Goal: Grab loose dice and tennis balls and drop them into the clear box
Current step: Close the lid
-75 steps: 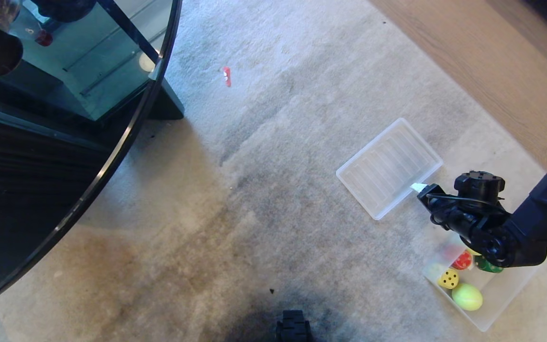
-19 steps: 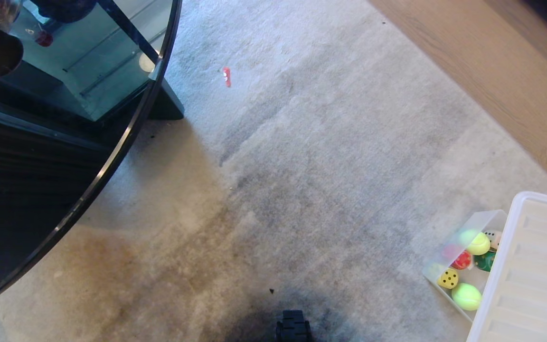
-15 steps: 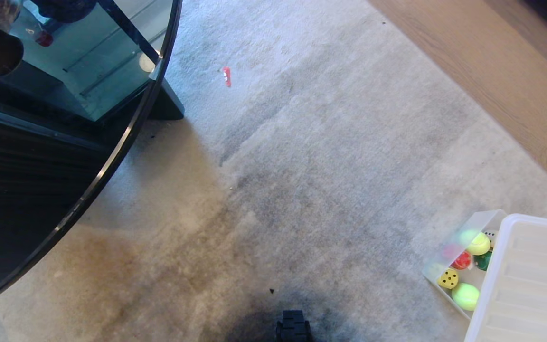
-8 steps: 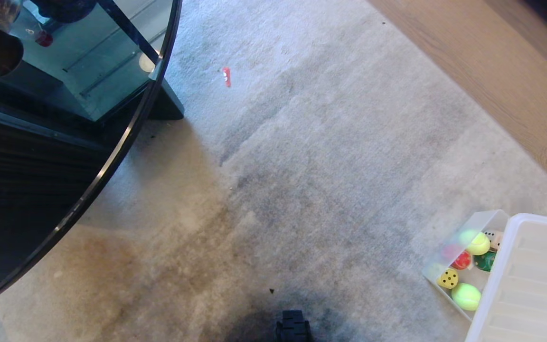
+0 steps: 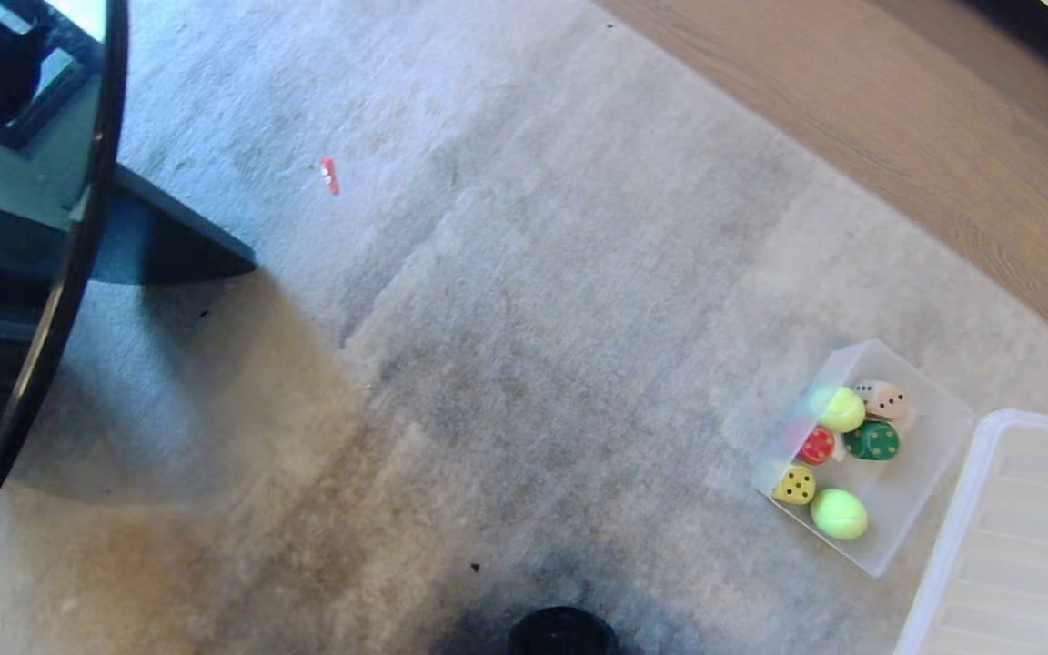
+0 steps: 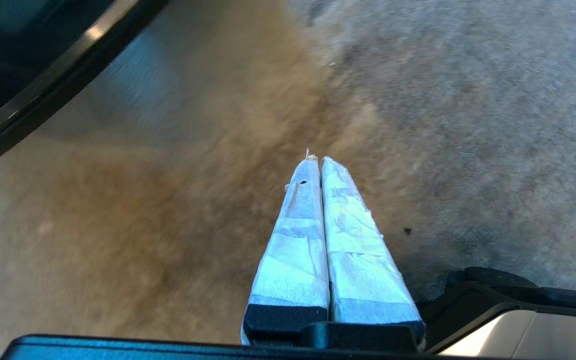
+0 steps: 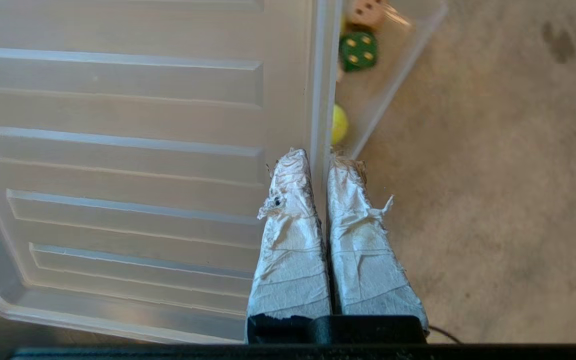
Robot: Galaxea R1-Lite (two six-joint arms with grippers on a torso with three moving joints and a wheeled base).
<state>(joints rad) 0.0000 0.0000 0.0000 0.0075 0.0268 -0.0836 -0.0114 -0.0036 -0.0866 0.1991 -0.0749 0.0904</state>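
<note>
From above, the whole scene has slid, so the robot itself moved. The frosted clear plastic box (image 5: 929,414) sits on the grey carpet (image 5: 524,300) holding four dice and two tennis balls (image 5: 839,513); collecting looks finished. Left tool (image 6: 316,162): pinched shut, empty. Right tool (image 7: 318,159): clamped narrow on the ridged clear lid's (image 7: 118,150) rim.

The clear box (image 5: 938,428) stood on the carpet (image 5: 533,300) at right, containing the dice (image 5: 871,440) and the tennis balls (image 5: 839,514). The ridged lid (image 5: 1015,546) overhung its right side. The glass table (image 5: 51,300) stood far left.
</note>
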